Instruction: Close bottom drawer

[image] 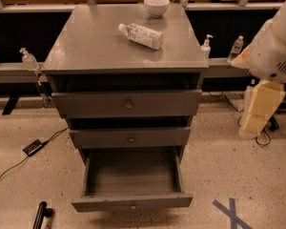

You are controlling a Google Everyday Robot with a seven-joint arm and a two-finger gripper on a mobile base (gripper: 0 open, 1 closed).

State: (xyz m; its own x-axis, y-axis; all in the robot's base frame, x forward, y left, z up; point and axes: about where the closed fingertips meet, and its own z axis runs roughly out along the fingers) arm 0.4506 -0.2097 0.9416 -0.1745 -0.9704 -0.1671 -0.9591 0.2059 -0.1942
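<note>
The bottom drawer (pixel 132 178) of the grey cabinet is pulled far out and its inside is empty. Its flat front panel (pixel 132 202) faces the floor side nearest me. Above it the middle drawer (pixel 131 138) and the taller top drawer (pixel 127 104) are partly open, each with a small round knob. My gripper (pixel 260 109) hangs as a cream-coloured piece under the white arm at the right edge. It is well right of the cabinet, at about the height of the top drawer, and touches nothing.
A plastic bottle (pixel 142 35) lies on the cabinet top and a white bowl (pixel 156 5) stands behind it. Pump bottles (pixel 28 58) (pixel 206 46) stand on side ledges. A cable with an adapter (pixel 33 147) lies on the floor left; blue tape cross (pixel 231 213) right.
</note>
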